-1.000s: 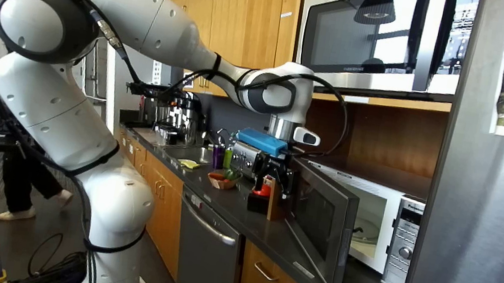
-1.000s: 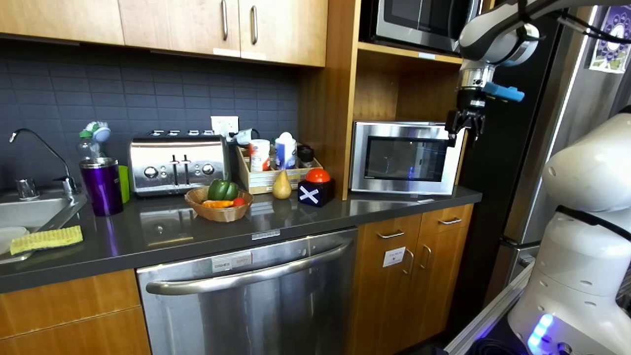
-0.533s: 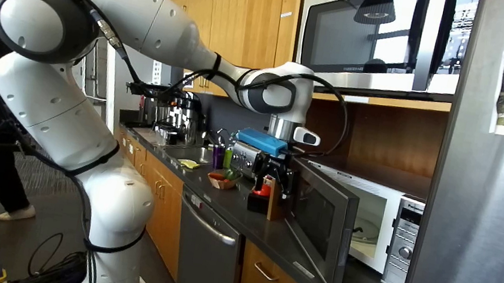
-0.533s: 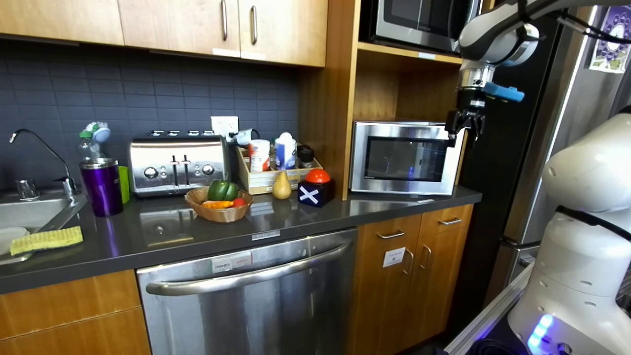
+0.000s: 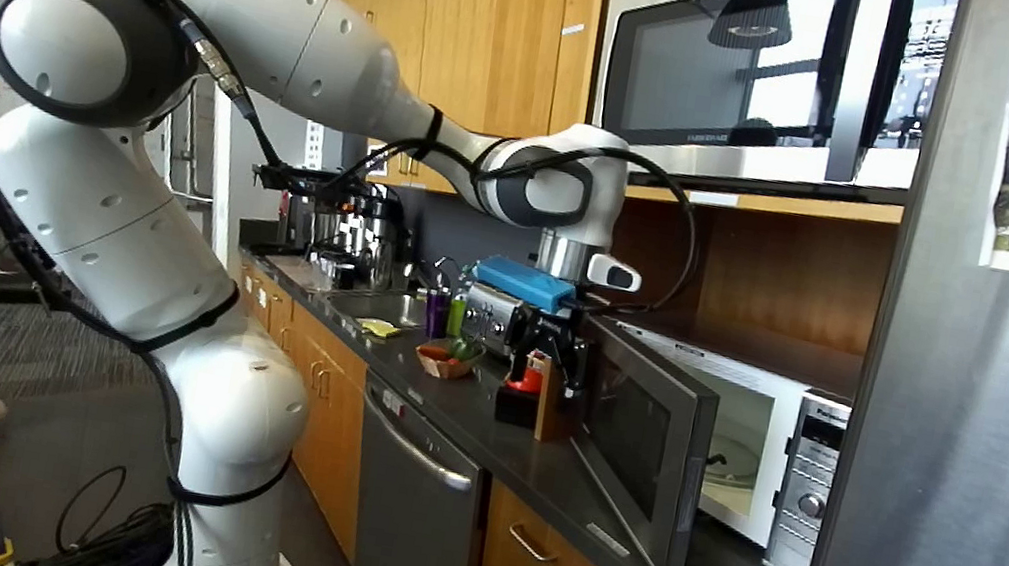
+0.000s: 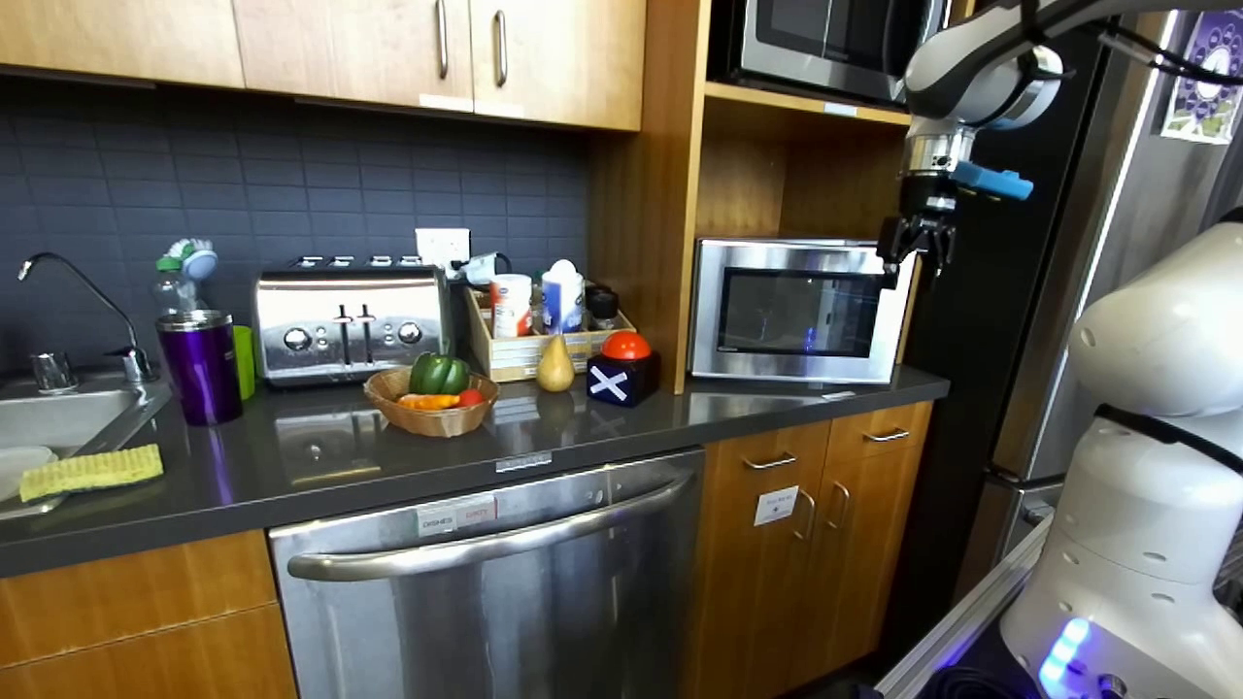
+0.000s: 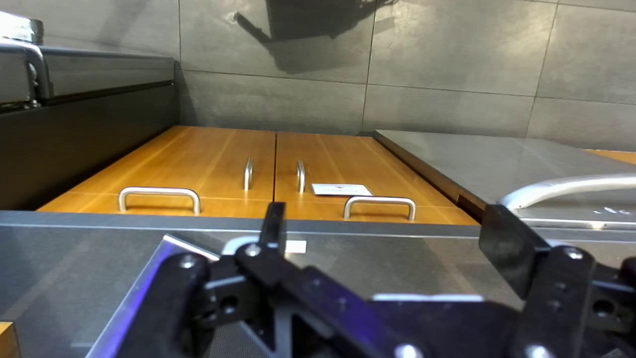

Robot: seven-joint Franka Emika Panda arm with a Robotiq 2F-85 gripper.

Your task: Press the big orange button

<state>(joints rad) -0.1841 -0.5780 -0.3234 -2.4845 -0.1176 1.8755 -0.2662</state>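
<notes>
The big orange button is a red-orange dome (image 6: 626, 346) on a black box (image 6: 622, 381) with a white X, standing on the counter just left of the wooden cabinet panel in an exterior view. The dome also shows in an exterior view (image 5: 530, 381), partly hidden behind my gripper and the panel edge. My gripper (image 6: 915, 272) points down in front of the upper right part of the lower microwave, well to the right of the button and higher. Its fingers are wide apart and hold nothing, as the wrist view (image 7: 387, 219) shows. The button is out of the wrist view.
The lower microwave's door (image 5: 641, 446) stands open beside my gripper. The wooden panel (image 6: 670, 214) rises between button and microwave. Near the button are a pear (image 6: 555, 365), a box of containers (image 6: 507, 359), a vegetable basket (image 6: 432, 413) and a toaster (image 6: 352, 325).
The arm, gripper and button have not visibly moved. A person in the background has walked left.
</notes>
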